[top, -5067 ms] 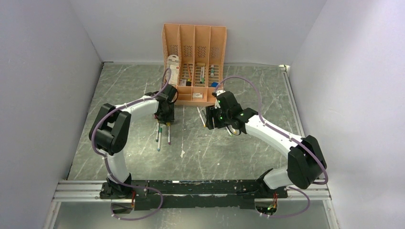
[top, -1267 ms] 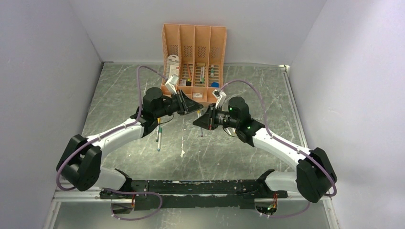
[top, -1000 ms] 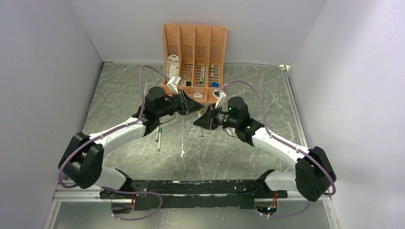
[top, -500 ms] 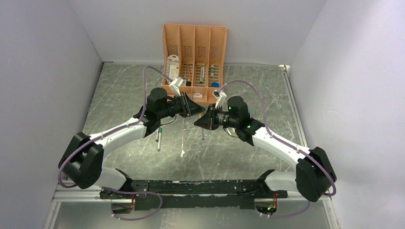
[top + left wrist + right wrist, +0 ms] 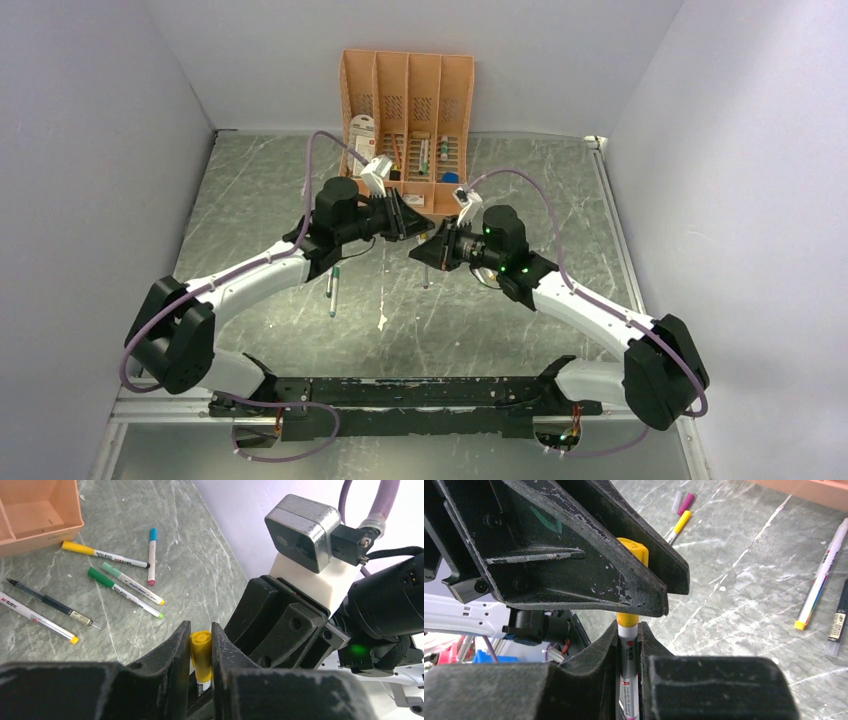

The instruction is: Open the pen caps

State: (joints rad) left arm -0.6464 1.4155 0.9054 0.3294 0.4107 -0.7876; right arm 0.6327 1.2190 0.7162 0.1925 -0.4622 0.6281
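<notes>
Swung since five seconds back: both arms, from pointing down at the table [image 5: 500,310] to lying level, tips meeting nose to nose above it. Nudged slightly rightward over the last half second.

Left gripper [image 5: 200,636]: jaws narrow, clamped on the yellow cap [image 5: 200,650]. End face of the cap showing between the fingers.

Right gripper [image 5: 628,630]: jaws narrow, gripping the pen [image 5: 628,680] by its pale barrel, just below the cap.

Cap: seated on the pen, yellow meeting white right at the right fingertips, no gap to be seen.

Pen: held in the air between the two grippers, clear of the table, just in front of the organiser [image 5: 405,110].

Loose pens [image 5: 125,585]: several lying flat on the table near the organiser's corner, with yellow, blue and green caps on. Among them one thin black one and one white with a yellow tip. Two more under the left arm in the top view, side by side. Further ones with purple and yellow ends at the far edge of the right wrist view.

Organiser: peach-orange, upright at the back of the table, compartments holding cards and small stationery.
</notes>
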